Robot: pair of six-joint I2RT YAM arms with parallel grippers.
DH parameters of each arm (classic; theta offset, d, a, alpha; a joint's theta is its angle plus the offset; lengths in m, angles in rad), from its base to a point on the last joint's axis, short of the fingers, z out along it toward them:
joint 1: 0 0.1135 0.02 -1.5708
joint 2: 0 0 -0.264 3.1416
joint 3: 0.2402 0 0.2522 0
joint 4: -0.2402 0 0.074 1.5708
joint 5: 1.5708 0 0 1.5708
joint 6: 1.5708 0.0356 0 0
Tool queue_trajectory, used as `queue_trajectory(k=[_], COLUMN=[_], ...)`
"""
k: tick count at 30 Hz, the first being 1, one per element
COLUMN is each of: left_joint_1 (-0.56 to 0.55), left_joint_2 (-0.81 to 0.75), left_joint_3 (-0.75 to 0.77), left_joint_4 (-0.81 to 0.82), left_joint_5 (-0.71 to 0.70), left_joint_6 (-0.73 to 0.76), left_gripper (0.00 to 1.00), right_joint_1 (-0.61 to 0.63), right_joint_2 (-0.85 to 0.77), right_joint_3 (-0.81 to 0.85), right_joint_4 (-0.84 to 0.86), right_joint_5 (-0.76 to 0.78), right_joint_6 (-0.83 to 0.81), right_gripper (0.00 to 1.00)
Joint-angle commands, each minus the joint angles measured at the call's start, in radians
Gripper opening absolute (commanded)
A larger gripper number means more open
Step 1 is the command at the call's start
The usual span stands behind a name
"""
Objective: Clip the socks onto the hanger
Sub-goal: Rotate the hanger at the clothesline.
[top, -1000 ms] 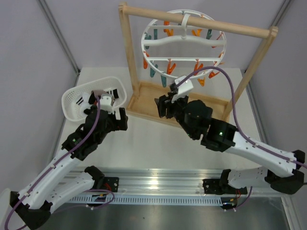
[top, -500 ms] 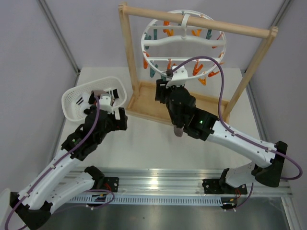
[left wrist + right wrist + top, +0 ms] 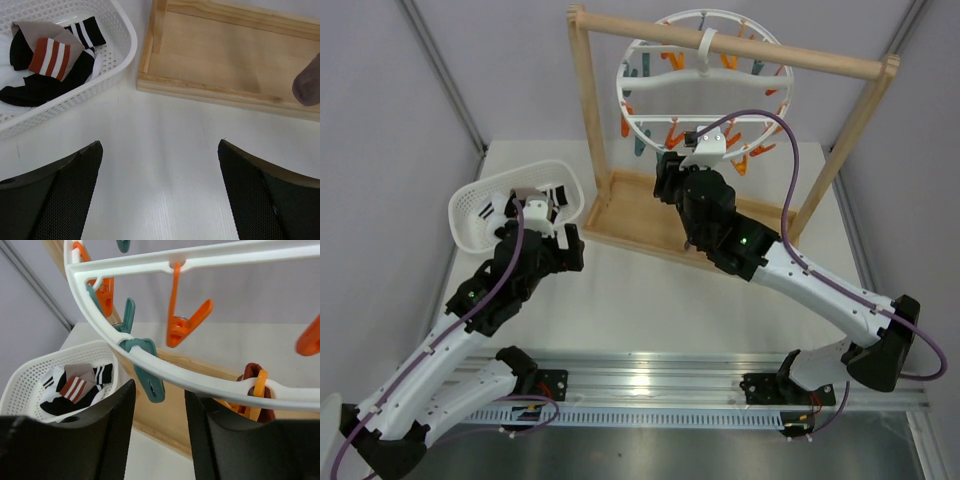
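While the left fingers (image 3: 65, 190) stand wide and empty over the bench (image 3: 160, 130), a white basket (image 3: 127, 40) lies ahead to their left. It holds one taupe sock (image 3: 47, 55) with a red-and-white cuff among black socks (image 3: 35, 87). Ahead to their right the second taupe sock (image 3: 307, 85) dangles over the base of the wooden rack (image 3: 225, 55), only its toe in view. The right fingers (image 3: 100, 430) stand narrow. A teal clip (image 3: 147, 375) of the hanger (image 3: 210, 385) hangs between their tips with a gap beside it, not clamped. Beyond, to their right, a dark red-brown cuff sits at an orange clip (image 3: 257, 390).
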Motion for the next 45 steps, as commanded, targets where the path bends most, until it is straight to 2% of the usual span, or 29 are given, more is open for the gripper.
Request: queue_trajectory(k=[1, 6, 17, 25, 31, 35, 40, 45], left_joint_1=[0.01, 0.013, 0.015, 0.017, 0.017, 0.015, 0.015, 0.017], left_joint_2=[-0.01, -0.009, -0.006, -0.001, 0.003, 0.005, 0.005, 0.011], left_joint_3=[0.001, -0.001, -0.001, -0.003, -0.001, -0.001, -0.003, -0.003], left_joint_4=[0.004, 0.006, 0.006, 0.004, 0.004, 0.003, 0.003, 0.003], left_joint_5=[0.003, 0.01, 0.013, 0.013, 0.013, 0.013, 0.014, 0.019], left_joint_6=[-0.015, -0.015, -0.016, -0.018, -0.016, -0.016, -0.019, -0.021], left_gripper=[0.99, 1.0, 1.0, 0.99, 0.99, 0.99, 0.99, 0.99], right_joint_1=[-0.057, -0.092, -0.193, -0.35, -0.354, -0.356, -0.358, -0.356], right_joint_2=[-0.048, -0.131, -0.311, -0.332, -0.322, -0.335, -0.39, -0.438], right_joint_3=[-0.027, -0.084, -0.127, -0.11, -0.092, -0.093, -0.079, -0.044], right_joint_4=[0.063, 0.056, -0.032, -0.093, -0.11, -0.119, -0.17, -0.288], right_joint_5=[-0.01, -0.032, -0.093, -0.214, -0.276, -0.25, -0.236, -0.329], right_joint_6=[0.061, 0.071, -0.023, -0.057, -0.077, -0.087, -0.098, -0.069], right_gripper=[0.46, 0.33, 0.34, 0.34, 0.35, 0.38, 0.47, 0.58])
